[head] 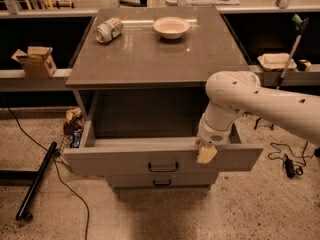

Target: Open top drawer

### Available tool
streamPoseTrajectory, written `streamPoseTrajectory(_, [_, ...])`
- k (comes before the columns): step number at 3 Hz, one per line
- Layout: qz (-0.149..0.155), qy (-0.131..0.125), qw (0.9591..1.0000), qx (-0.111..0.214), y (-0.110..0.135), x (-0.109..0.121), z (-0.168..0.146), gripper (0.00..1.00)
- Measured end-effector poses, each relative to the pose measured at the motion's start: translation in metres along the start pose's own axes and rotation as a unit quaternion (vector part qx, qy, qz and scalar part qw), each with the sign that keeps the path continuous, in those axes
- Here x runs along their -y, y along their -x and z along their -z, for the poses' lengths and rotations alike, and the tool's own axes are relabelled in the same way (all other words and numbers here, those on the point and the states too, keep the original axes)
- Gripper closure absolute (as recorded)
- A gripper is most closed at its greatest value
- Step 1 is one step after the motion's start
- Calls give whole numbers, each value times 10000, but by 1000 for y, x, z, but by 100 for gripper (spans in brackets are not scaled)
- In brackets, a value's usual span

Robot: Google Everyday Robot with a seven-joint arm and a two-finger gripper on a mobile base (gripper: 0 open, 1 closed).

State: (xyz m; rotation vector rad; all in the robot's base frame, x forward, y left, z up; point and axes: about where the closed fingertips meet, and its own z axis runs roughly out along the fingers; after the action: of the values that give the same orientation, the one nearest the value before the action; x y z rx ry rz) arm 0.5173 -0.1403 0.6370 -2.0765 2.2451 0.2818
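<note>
Nearest you, the top drawer (120, 160) stands well out from under the bench's (150, 59) front edge. The gripper (206, 153) sits on its front rim, right of the black handle (163, 167); you cannot tell whether it grips. A can (108, 30) lies at the far-left corner, and a bowl (171, 27) sits by the far edge.

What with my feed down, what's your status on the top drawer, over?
End effector at front top edge of wide grey top drawer, right of its black loop handle. Drawer pulled out. Black pole on floor, apart from drawer.
</note>
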Motion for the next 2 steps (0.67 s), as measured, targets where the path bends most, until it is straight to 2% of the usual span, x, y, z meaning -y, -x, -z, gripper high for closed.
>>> streamPoseTrajectory(1, [0,0,10000,0,0,0,0,83])
streamPoseTrajectory(2, [0,0,10000,0,0,0,0,59])
